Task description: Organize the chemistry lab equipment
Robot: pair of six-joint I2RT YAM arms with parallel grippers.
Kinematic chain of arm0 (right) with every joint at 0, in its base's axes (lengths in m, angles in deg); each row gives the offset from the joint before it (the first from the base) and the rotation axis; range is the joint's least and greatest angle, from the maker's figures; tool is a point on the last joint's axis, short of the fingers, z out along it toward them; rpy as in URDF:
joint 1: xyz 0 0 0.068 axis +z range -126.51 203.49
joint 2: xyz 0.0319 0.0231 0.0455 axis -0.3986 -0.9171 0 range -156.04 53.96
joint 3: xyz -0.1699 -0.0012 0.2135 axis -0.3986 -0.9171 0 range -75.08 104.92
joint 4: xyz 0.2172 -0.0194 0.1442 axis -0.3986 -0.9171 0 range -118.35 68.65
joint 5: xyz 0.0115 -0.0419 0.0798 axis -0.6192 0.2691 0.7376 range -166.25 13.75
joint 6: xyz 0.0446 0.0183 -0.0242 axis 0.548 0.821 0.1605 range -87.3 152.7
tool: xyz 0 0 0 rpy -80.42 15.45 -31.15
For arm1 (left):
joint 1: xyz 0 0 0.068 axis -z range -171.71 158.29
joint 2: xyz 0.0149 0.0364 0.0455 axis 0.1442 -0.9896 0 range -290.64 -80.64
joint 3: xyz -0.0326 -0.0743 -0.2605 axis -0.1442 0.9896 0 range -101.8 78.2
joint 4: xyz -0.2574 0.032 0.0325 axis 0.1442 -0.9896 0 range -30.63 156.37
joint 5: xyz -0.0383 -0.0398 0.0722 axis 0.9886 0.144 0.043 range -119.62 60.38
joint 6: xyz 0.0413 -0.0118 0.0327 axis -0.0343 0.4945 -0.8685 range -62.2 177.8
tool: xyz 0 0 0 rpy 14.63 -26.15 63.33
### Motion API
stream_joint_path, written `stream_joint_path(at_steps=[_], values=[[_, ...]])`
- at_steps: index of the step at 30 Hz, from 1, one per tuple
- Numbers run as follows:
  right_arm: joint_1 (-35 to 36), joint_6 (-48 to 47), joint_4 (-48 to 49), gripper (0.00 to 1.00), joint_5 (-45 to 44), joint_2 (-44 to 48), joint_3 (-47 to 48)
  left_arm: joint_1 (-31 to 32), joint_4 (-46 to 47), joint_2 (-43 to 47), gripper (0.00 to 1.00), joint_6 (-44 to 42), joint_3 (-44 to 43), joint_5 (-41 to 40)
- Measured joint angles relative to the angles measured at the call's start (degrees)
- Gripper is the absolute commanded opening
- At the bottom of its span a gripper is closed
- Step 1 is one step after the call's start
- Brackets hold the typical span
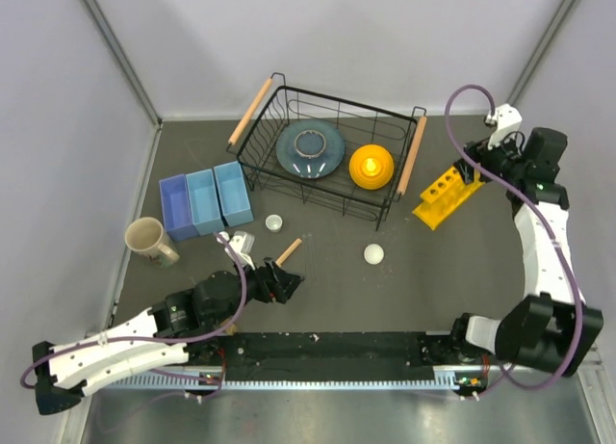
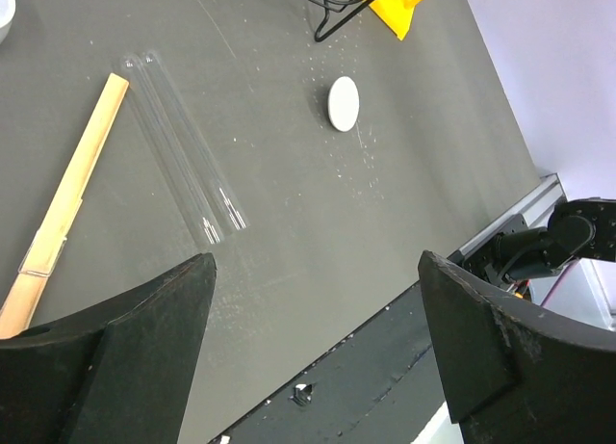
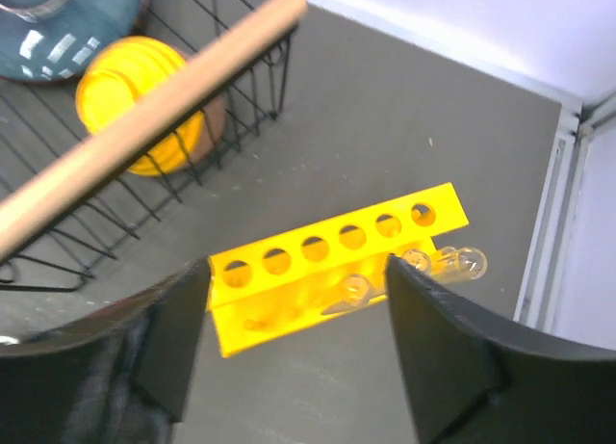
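Note:
The yellow rack (image 1: 446, 195) with its row of round holes stands at the right, beside the basket. My right gripper (image 3: 298, 309) hovers open just above the rack (image 3: 327, 247), holding nothing. Three clear tube ends (image 3: 416, 261) show along the rack's near side; whether they sit in holes I cannot tell. Two thin clear tubes (image 2: 183, 145) lie side by side on the table next to a wooden stick (image 2: 63, 208). A white round piece (image 2: 344, 103) lies further off. My left gripper (image 2: 318, 300) is wide open above the table's near edge, short of the tubes, with nothing in it.
A black wire basket (image 1: 289, 179) with wooden handles holds a grey-blue plate (image 1: 310, 147) and an orange bowl (image 1: 372, 167). Three blue bins (image 1: 204, 201) and a beige mug (image 1: 149, 240) stand at the left. A second white piece (image 1: 274, 222) lies near the bins.

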Motion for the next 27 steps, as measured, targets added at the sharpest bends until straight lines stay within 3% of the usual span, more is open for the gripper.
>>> stream_joint_path(at_steps=[4, 11, 18, 27], values=[[0.0, 0.3, -2.0, 0.99, 3.8, 6.9, -0.4, 0.0, -0.4, -1.2, 0.96, 1.0, 0.0, 0.2], [0.0, 4.3, -3.6, 0.99, 10.7, 19.0, -8.3, -0.3, -3.6, -4.5, 0.99, 2.6, -0.7, 0.3], [0.0, 11.2, -4.3, 0.99, 17.9, 21.8, -16.2, -3.5, -7.1, -11.0, 0.99, 3.0, -5.0, 2.6], [0.0, 13.5, -2.8, 0.99, 23.7, 22.9, -25.0, -15.8, -9.0, -27.2, 0.8, 0.7, -9.6, 14.4]])
